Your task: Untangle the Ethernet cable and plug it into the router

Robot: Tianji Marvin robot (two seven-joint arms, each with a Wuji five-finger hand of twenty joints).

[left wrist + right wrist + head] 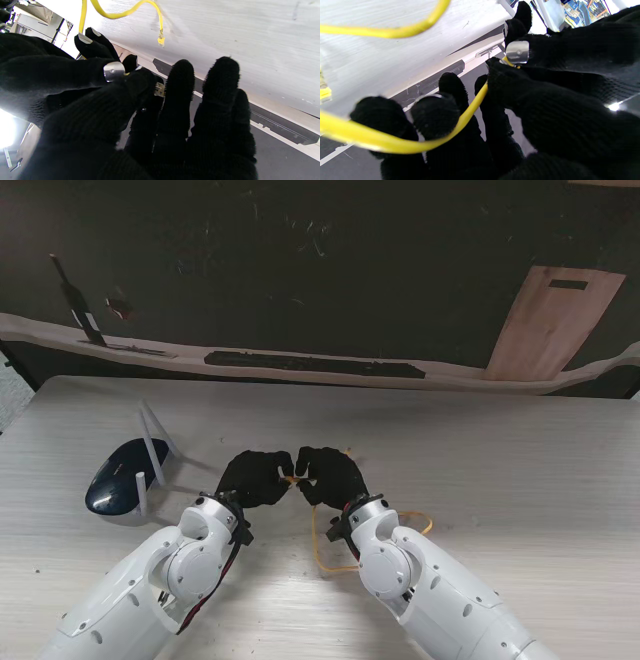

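Rising from the near corners of the stand view, the two white arms converge at mid-table, where the black-gloved left hand (255, 478) and right hand (328, 476) meet fingertip to fingertip over the pale wood table (520, 470). Nearest lies a slack loop of the yellow Ethernet cable (322, 552), partly hidden under the right forearm. From the right wrist camera, that hand is seen pinching the cable between thumb and index, the cord running on across its other fingers (437, 112). The left wrist camera shows the left hand's thumb and fingers closed on a clear plug (159, 89) at the cable's end, mostly covered by glove fabric. A second, free plug (161, 41) rests on the table beyond. Farther left sits the dark blue router (125, 477) with white antennas; its ports cannot be made out. Beyond the table edge the dark floor is scratched
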